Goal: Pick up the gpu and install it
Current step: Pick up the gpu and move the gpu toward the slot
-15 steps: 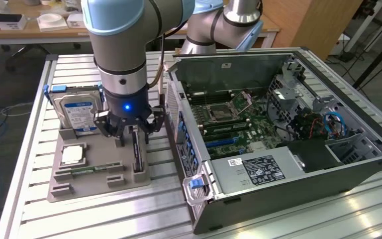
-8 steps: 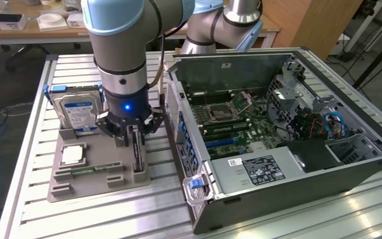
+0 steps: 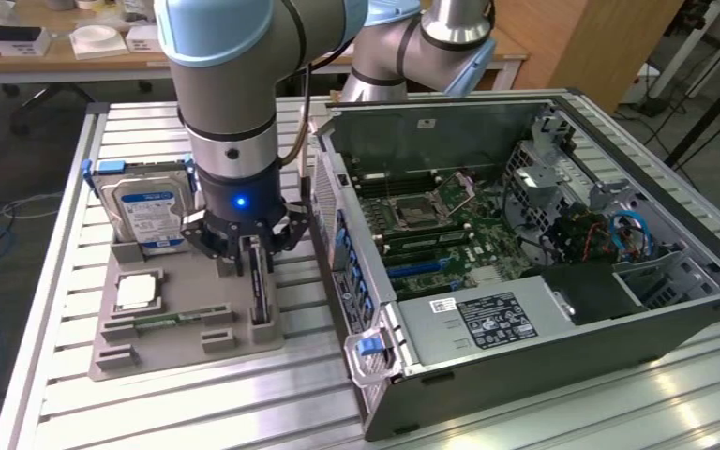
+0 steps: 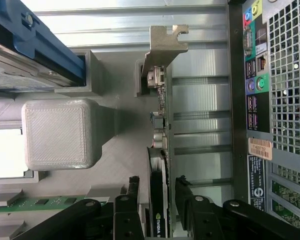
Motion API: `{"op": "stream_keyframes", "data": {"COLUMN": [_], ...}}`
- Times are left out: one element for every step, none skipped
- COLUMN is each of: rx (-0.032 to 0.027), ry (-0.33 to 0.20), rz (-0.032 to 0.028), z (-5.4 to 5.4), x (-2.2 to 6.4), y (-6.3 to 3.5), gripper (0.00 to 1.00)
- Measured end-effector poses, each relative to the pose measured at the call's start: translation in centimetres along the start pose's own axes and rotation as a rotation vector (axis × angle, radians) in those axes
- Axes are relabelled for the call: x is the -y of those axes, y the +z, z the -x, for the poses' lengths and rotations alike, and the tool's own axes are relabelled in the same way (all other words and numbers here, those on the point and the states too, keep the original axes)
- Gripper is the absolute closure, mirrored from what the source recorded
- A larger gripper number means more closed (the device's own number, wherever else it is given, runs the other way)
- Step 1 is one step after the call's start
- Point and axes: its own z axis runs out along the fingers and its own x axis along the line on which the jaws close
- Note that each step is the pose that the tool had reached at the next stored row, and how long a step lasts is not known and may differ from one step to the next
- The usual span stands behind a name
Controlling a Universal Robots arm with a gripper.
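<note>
The gripper (image 3: 255, 251) straddles the gpu (image 3: 259, 298), jaws part open and not yet closed on its faces. The card stands on edge in the grey holder (image 3: 147, 354) on the counter (image 3: 147, 412), beside the open computer case (image 3: 660, 309). It is not yet lifted or installed.

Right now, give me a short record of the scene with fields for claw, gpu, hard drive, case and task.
claw: part open around the gpu, a finger to each side
gpu: standing on edge in the grey holder
hard drive: upright in the same holder
computer case: side open, motherboard exposed, on the exterior view's right
task: gpu not yet installed
</note>
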Motion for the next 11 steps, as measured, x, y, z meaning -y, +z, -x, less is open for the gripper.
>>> {"op": "stream_keyframes", "data": {"rx": [0.0000,0.0000,0.0001,0.0000,0.0001,0.0000,0.0001,0.0000,0.0001,0.0000,0.0001], "ry": [0.000,0.000,0.000,0.000,0.000,0.000,0.000,0.000,0.000,0.000,0.000], "rz": [0.0000,0.0000,0.0000,0.0000,0.0000,0.0000,0.0000,0.0001,0.0000,0.0001,0.0001], "z": [0.00,0.00,0.01,0.01,0.01,0.00,0.00,0.01,0.00,0.01,0.00], "x": [0.00,0.00,0.00,0.00,0.00,0.00,0.00,0.00,0.00,0.00,0.00], "y": [0.00,0.00,0.00,0.00,0.00,0.00,0.00,0.00,0.00,0.00,0.00], "gripper": [0.58,0.58,0.60,0.60,0.66,0.66,0.66,0.66,0.66,0.66,0.66]}}
